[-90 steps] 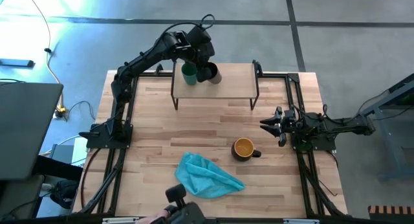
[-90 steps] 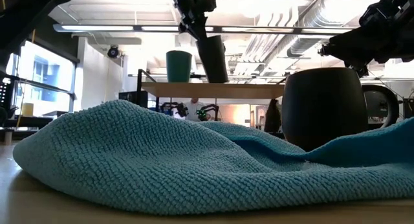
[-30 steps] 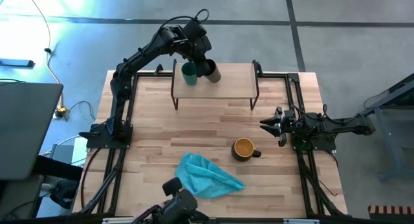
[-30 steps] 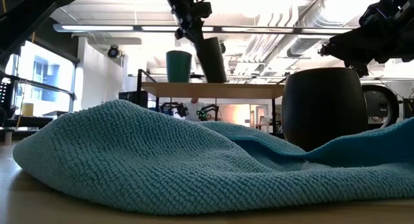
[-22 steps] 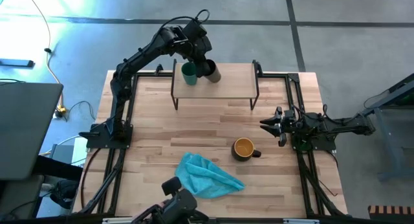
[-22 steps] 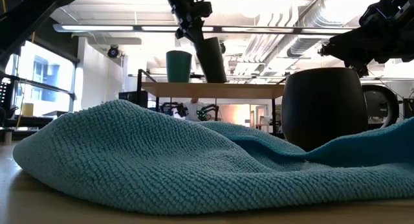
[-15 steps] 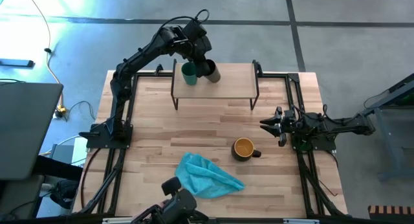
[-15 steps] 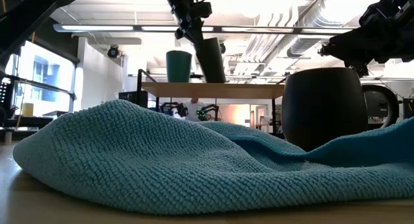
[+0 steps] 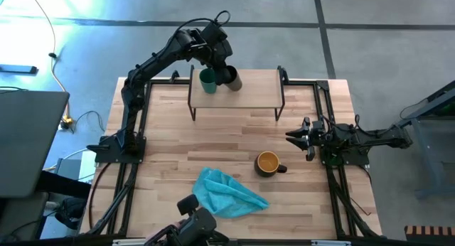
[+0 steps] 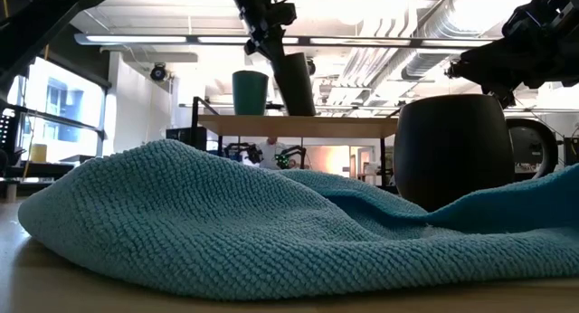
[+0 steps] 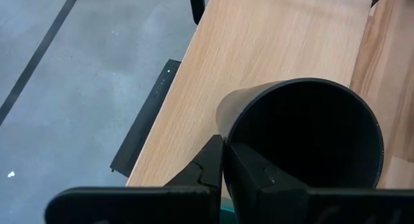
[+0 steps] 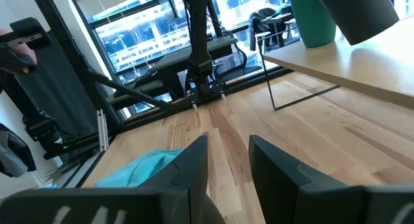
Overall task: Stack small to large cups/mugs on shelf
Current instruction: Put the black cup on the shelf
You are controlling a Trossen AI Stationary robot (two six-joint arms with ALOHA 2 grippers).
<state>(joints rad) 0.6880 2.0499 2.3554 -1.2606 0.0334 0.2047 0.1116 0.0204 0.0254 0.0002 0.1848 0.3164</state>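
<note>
Left claw (image 9: pixel 222 67) clamped on tilted black cup (image 9: pixel 230 77) over shelf (image 9: pixel 256 89), apparently touching green cup (image 9: pixel 207 81); right claw (image 9: pixel 293 137) apart.

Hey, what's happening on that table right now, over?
Left gripper shut on tilted black cup over shelf, beside green cup. Right gripper open, waiting near mug. Nothing blocking.

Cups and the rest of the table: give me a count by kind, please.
Cups: 2 (green cup, black cup)
Mugs: 1 (mug)
Cloths: 1 (cloth)
Shelves: 1 (shelf)
Total: 5
</note>
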